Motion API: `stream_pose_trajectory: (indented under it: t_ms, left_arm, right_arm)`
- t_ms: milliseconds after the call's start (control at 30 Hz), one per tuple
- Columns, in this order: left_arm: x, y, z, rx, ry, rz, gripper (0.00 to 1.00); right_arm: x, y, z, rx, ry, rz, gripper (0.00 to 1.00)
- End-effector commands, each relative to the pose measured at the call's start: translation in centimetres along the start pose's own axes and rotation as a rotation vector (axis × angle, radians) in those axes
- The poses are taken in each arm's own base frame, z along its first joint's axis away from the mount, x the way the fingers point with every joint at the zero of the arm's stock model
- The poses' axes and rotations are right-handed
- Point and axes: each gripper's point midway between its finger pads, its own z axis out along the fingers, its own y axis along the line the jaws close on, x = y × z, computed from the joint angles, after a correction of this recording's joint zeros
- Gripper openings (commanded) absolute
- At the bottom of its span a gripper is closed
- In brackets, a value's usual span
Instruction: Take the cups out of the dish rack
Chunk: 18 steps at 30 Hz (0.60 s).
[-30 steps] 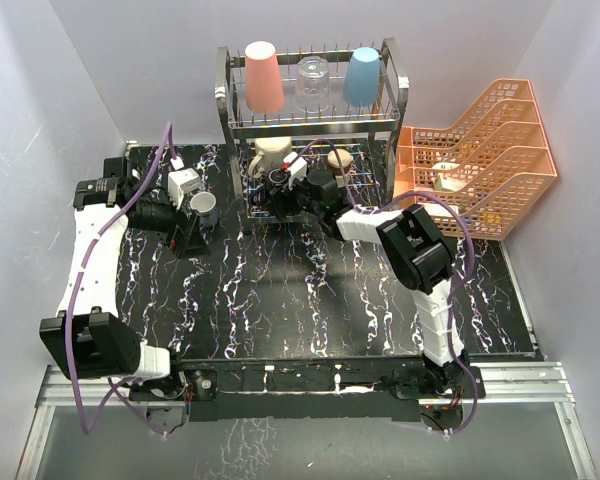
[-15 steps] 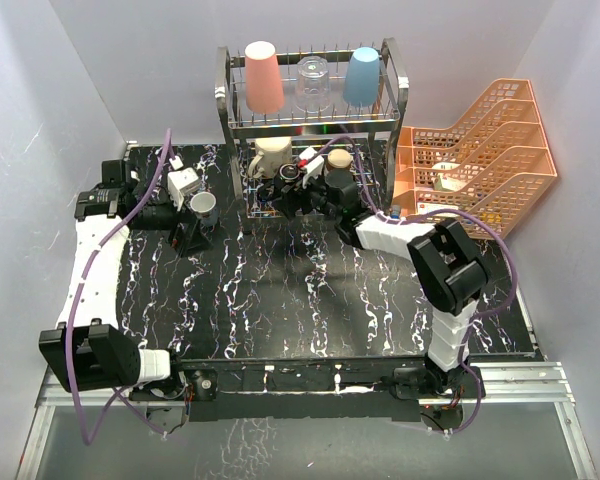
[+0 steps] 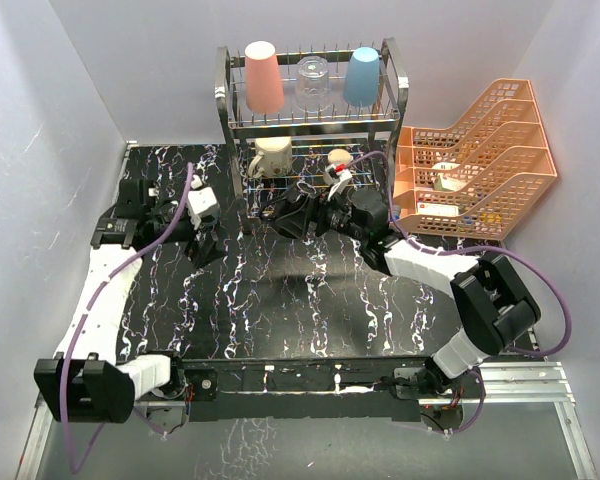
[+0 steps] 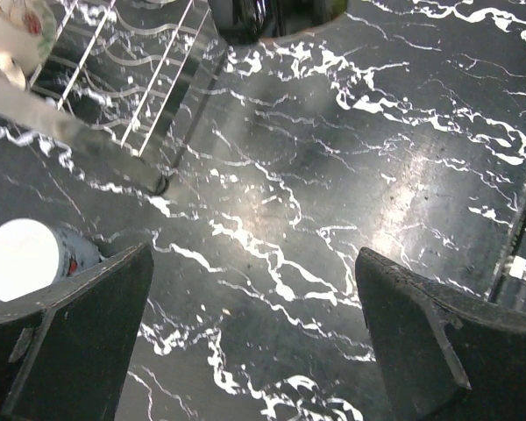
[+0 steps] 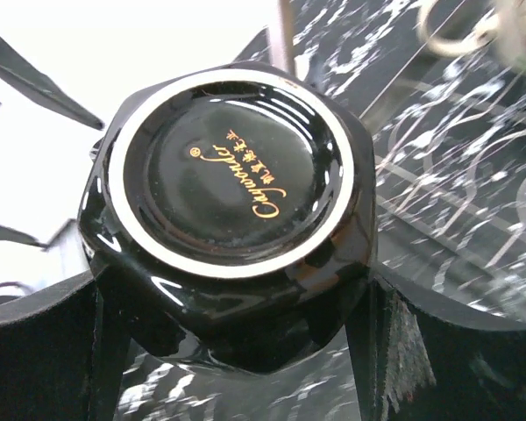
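Observation:
The chrome dish rack [image 3: 310, 120] stands at the back. Its top tier holds the salmon-pink tumbler [image 3: 263, 77], the clear glass [image 3: 313, 85] and the light-blue tumbler [image 3: 362, 76]. The lower tier holds the cream mug [image 3: 270, 157] and the brownish cup [image 3: 338, 158]. My right gripper [image 3: 298, 216] is shut on the black cup [image 5: 232, 189], holding it over the table in front of the rack, its base toward the wrist camera. My left gripper [image 4: 254, 351] is open and empty. The small grey cup [image 4: 22, 259] stands on the table just outside its left finger.
Orange lattice trays [image 3: 480, 150] stand right of the rack. The rack's front leg [image 4: 160, 184] and base bar lie ahead of the left gripper. White walls close in the black marbled table [image 3: 310, 300] on three sides.
My right gripper drew the black cup out of the rack's lower tier to the front. My left gripper stayed open near the grey cup and moved only slightly.

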Motion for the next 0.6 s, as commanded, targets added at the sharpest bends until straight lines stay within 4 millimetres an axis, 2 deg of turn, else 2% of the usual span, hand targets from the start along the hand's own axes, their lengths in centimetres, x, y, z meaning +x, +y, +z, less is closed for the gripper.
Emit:
stream_pose_trajectory:
  t_ms: [0, 267, 467, 567]
  left_arm:
    - [-3.3, -0.3, 0.8, -0.059, -0.123, 0.148, 0.96]
    - [-4.4, -2.3, 0.4, -0.121, -0.221, 0.21, 0.89]
    - [-5.9, -4.0, -0.7, -0.099, -0.279, 0.128, 0.78]
    - [-6.7, -4.3, -1.2, -0.115, -0.321, 0.083, 0.7]
  right_arm:
    - [-5.1, 7.9, -1.9, -0.238, -0.138, 0.23, 0.25]
    - [-5.3, 13.2, -3.2, -0.402, -0.124, 0.607, 0.23]
    - [-5.7, 15.9, -2.8, -0.484, -0.141, 0.804, 0.22]
    - [-5.8, 17.4, -2.6, -0.538, -0.139, 0.89, 0.21]
